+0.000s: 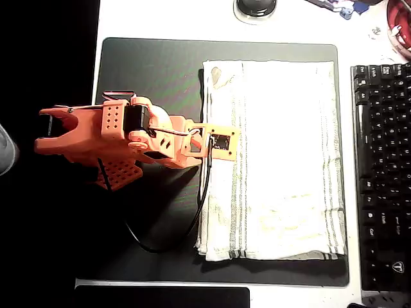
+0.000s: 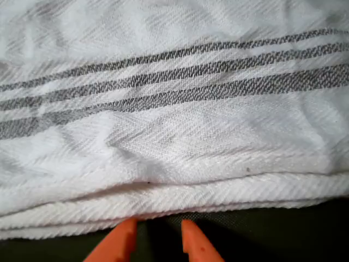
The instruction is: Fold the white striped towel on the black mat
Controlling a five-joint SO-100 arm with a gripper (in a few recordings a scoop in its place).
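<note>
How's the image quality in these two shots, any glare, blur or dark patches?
Overhead view: the white striped towel looks washed out, and the far left beyond the black mat is nearly black. Wrist view: the weave is sharp; the gripper tips sit slightly soft at the bottom edge.

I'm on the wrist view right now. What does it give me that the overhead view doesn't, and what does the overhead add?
Wrist view alone: the gripper with its orange fingertips slightly apart at the layered edge of the white striped towel, and the weave and stacked folds close up.

Overhead view alone: the whole towel outline, already folded, lying on the right part of the black mat, the orange arm reaching in from the left, and the keyboard at the right.

Both: the towel with its grey stripes on the dark mat.
</note>
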